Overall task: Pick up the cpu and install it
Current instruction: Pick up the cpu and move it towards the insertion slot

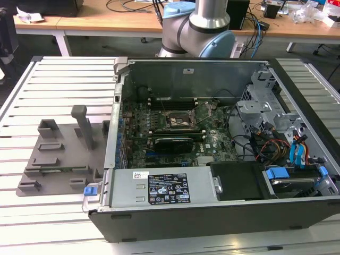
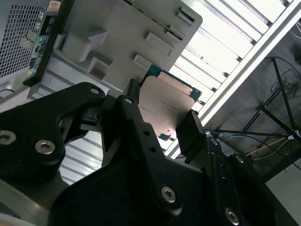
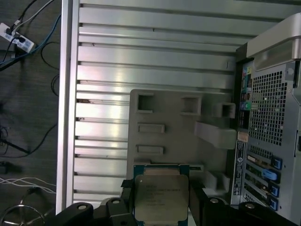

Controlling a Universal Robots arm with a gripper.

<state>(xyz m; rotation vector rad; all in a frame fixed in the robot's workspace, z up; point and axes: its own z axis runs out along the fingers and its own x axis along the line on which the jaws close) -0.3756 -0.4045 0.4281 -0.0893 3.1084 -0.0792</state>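
The black 2-finger gripper (image 2: 162, 115) clamps the thin, square, silvery-grey cpu (image 2: 164, 101) by 2 opposite edges, held over the grey plastic fixture tray (image 2: 131, 23).

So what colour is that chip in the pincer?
The cpu is silvery-grey on top with a teal-green rim, clearest in the second wrist view.

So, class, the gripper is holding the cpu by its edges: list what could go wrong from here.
1. The gripper clamps the cpu only by two opposite edges, so it might slip or tilt in transit.
2. The socket lies deep inside the computer case, between metal walls and cables, so the gripper may strike something on the way in.
3. A tilted cpu could seat badly in the socket.
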